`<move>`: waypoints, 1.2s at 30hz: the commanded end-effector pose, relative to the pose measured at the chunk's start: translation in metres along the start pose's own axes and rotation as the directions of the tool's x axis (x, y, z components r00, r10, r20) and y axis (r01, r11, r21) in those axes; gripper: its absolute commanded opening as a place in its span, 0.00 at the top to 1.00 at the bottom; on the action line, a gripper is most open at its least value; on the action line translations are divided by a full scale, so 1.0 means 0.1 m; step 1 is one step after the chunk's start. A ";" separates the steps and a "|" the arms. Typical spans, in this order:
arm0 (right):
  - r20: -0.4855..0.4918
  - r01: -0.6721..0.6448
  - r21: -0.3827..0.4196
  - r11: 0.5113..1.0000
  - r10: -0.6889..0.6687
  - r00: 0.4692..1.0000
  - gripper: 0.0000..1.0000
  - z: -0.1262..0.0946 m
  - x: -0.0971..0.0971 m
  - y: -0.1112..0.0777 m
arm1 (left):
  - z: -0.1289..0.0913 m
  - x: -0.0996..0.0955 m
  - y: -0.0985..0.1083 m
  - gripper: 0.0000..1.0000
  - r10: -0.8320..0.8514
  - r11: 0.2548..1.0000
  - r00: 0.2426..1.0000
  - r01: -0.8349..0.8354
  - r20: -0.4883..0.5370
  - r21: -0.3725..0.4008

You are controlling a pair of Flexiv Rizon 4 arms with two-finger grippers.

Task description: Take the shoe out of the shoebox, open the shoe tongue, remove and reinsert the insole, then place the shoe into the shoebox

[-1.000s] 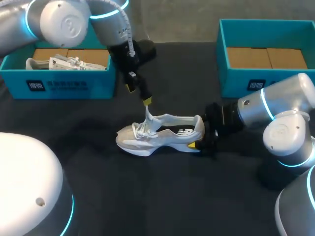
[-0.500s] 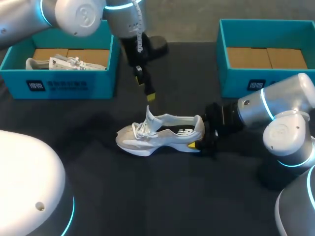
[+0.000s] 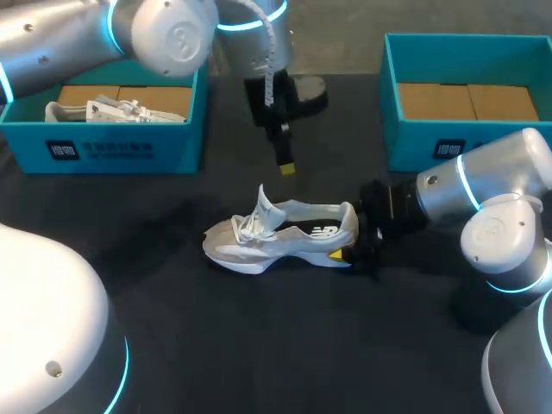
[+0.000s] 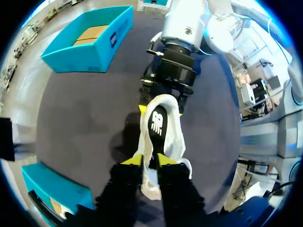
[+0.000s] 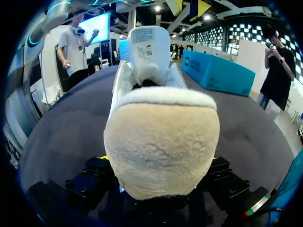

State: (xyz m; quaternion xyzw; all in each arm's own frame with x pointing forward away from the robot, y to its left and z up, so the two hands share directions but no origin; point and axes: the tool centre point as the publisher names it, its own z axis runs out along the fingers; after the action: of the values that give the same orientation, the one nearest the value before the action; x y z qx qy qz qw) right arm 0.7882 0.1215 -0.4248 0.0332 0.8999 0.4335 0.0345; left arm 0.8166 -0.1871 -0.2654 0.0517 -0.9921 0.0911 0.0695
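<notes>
Shoe (image 3: 280, 235) sits central on the worktop (image 3: 259, 345), heel clamped by right gripper (image 3: 345, 254). Left gripper (image 3: 287, 166) hangs above the raised tongue (image 3: 263, 207), fingers narrowly parted, empty. Risk: tongue may flop shut, blocking the reach for the insole (image 4: 157, 124).

Head camera looks down; both wrist cameras face the shoe (image 3: 285, 235), right's seemingly closest.
</notes>
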 end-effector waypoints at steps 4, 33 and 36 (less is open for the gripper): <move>0.002 0.000 0.003 1.000 0.000 1.000 1.00 0.02 0.00 0.00 | 0.40 -0.03 -0.24 1.00 0.049 0.998 0.997 -0.051 -0.066 -0.023; 0.002 0.000 0.003 1.000 0.000 1.000 1.00 0.02 0.00 0.00 | 0.97 0.35 -0.20 1.00 0.079 0.985 0.980 -0.105 -0.180 -0.139; 0.002 0.000 0.003 1.000 0.000 1.000 1.00 0.02 0.00 0.00 | 0.97 0.35 -0.20 1.00 0.079 0.985 0.980 -0.105 -0.180 -0.139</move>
State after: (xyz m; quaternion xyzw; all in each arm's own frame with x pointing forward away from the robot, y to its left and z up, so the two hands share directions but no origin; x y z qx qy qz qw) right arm 0.7882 0.1215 -0.4248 0.0331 0.8999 0.4335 0.0345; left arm 0.7703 -0.2251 -0.3522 -0.0070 -0.9875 0.0304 0.1547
